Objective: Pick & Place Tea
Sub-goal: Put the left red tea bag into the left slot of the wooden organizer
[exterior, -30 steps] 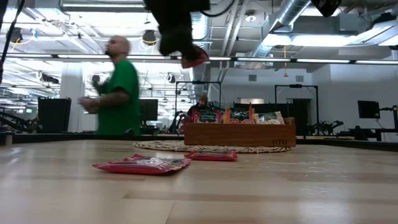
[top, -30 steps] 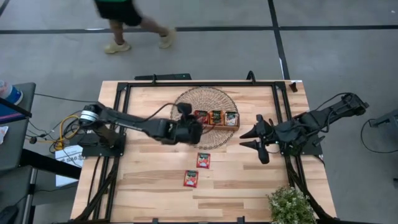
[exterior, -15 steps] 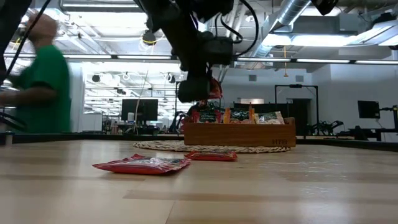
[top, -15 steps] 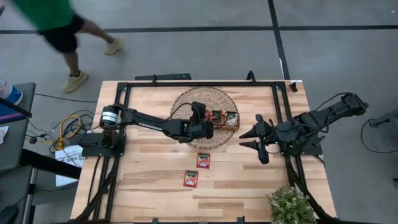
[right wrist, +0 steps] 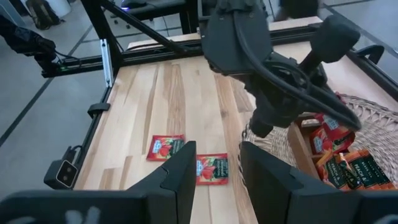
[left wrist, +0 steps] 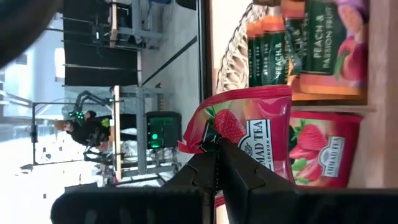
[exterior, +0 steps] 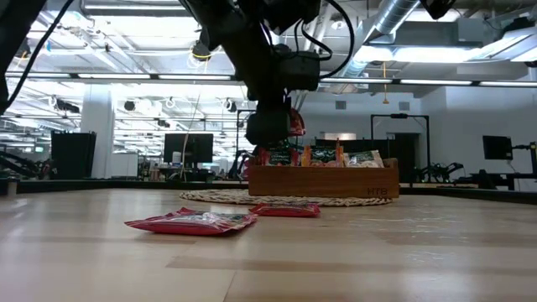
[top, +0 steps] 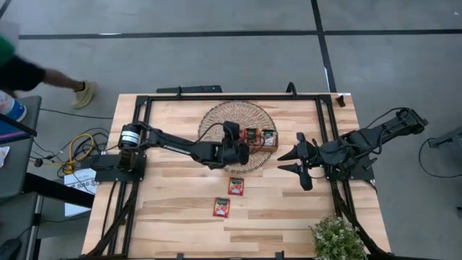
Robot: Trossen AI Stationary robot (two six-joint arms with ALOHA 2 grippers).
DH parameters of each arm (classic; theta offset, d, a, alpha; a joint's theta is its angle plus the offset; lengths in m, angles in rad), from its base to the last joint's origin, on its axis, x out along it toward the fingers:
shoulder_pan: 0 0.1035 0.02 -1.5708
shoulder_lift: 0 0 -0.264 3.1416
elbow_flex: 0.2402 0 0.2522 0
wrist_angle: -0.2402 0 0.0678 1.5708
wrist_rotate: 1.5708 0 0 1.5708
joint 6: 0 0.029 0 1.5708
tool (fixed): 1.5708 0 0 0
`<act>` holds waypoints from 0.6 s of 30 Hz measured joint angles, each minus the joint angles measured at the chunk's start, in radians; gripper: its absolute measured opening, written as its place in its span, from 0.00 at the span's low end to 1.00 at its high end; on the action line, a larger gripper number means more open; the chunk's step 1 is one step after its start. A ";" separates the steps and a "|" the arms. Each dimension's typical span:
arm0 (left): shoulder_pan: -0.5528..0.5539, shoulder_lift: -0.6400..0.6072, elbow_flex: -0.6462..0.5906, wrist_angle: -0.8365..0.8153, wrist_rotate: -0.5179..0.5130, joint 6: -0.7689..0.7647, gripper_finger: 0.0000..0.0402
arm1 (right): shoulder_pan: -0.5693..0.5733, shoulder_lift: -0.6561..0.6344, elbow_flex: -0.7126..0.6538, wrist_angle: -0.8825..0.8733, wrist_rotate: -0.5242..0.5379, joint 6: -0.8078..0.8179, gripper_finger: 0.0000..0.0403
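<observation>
My left gripper [left wrist: 217, 146] is shut on a red tea sachet [left wrist: 249, 130] and hangs over the left end of the brown wooden tray [exterior: 323, 179]. The tray stands on a round wicker mat [top: 216, 115]. It holds another red sachet [left wrist: 323, 149] and green-and-orange ones [left wrist: 311, 43], standing on edge. Two more red sachets [top: 236, 185] [top: 221, 207] lie flat on the table nearer the front. My right gripper [top: 285, 162] waits open at the table's right, clear of everything. My left gripper pinches the red sachet by one edge near a corner [left wrist: 208, 138] between its two fingers. The fingers come from the table's left, slanting a little down. The sachet is lifted clear and sticks out past the fingertips [exterior: 295, 124] above the tray's left compartment.
A potted plant [top: 338, 238] stands at the table's near right corner. Black frame rails [top: 133, 180] run along the table's sides. Bare wood lies in front of the mat around the two flat sachets.
My left gripper, still shut on the red sachet, has gone toward the table's right and down to the tray's left end, rolling about its own axis. In the last half second it has almost stopped. A person beyond the far edge has walked off to the left.
</observation>
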 joint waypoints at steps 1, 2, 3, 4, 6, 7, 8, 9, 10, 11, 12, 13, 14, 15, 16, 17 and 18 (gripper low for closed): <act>-0.004 0.000 0.000 0.000 0.000 -0.005 0.01 | 0.000 0.000 0.000 0.000 0.000 0.000 0.29; -0.009 0.000 0.000 0.003 0.000 -0.012 0.01 | 0.000 0.000 0.000 0.000 0.000 0.000 0.29; -0.014 0.000 0.000 0.004 -0.001 -0.021 0.01 | 0.000 0.000 0.000 0.000 0.000 -0.001 0.29; -0.019 0.000 0.000 -0.001 -0.001 -0.027 0.01 | 0.000 0.000 0.000 0.000 0.000 -0.001 0.29; -0.024 0.000 0.000 -0.017 0.001 -0.037 0.01 | 0.000 0.000 0.000 0.000 0.000 -0.003 0.29; -0.025 0.007 0.001 -0.019 0.003 -0.044 0.01 | 0.000 0.000 0.000 0.000 0.000 -0.003 0.29; -0.025 0.015 0.001 -0.019 -0.007 -0.046 0.01 | 0.000 0.000 0.000 0.000 0.000 -0.003 0.29; -0.025 0.026 0.001 -0.025 -0.019 -0.040 0.01 | 0.000 0.000 0.000 0.000 0.000 -0.003 0.29; -0.024 0.039 0.000 -0.027 -0.040 -0.023 0.01 | 0.000 0.000 0.000 0.000 0.000 -0.003 0.29; -0.024 0.051 0.000 -0.020 -0.045 -0.005 0.01 | 0.000 0.000 0.000 0.000 0.000 -0.003 0.29; -0.023 0.062 0.000 -0.019 -0.047 -0.001 0.01 | 0.000 0.000 0.000 0.000 0.000 -0.003 0.29; -0.023 0.073 0.000 -0.017 -0.055 0.000 0.01 | 0.000 0.000 0.000 0.001 0.000 -0.003 0.29; -0.023 0.082 0.000 -0.018 -0.062 0.000 0.01 | 0.000 0.000 0.000 0.003 0.000 -0.001 0.29; -0.023 0.092 0.000 -0.018 -0.076 0.004 0.01 | 0.000 0.000 0.000 0.003 -0.001 0.000 0.29; -0.023 0.100 0.000 -0.016 -0.095 0.009 0.01 | 0.002 0.000 0.000 0.003 -0.002 0.000 0.29; -0.020 0.101 -0.001 -0.020 -0.110 0.011 0.01 | 0.002 0.000 0.000 0.003 -0.004 0.000 0.29; -0.018 0.101 -0.001 -0.022 -0.120 0.003 0.01 | 0.003 0.000 0.000 0.003 -0.004 0.000 0.29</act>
